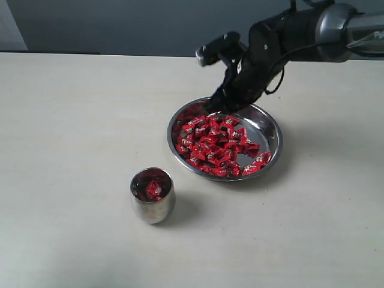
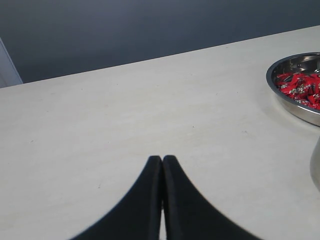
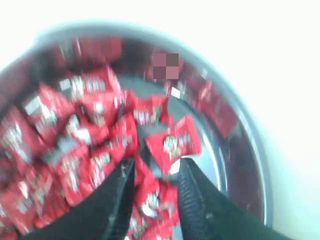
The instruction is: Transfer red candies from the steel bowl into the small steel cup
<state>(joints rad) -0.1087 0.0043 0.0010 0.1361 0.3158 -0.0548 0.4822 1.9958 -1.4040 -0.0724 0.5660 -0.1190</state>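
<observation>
The steel bowl (image 1: 273, 129) sat right of the frame's centre on the pale table (image 1: 72, 120), with the red candies (image 1: 216, 147) heaped mostly across its left and lower part. The small steel cup (image 1: 153, 207) stood upright at lower centre-left, apart from the bowl, and a few red sweets (image 1: 154, 189) showed inside it.

The right arm came in from the upper right corner, and the right gripper (image 1: 228, 103) was tipped down into the bowl's upper rim area, over the edge of the heap. Its own camera, which was blurred, showed the right gripper (image 3: 156, 165) with its dark fingers (image 3: 117, 200) standing clearly apart. Wrapped candies (image 3: 172, 145) lay in and just beyond the gap, and none looked pinched from both sides.

The left gripper (image 2: 162, 165) hung over bare table with its two fingers pressed together and nothing between them. In that view the bowl (image 2: 295, 107) and some candies (image 2: 300, 87) sat off to one side.
</observation>
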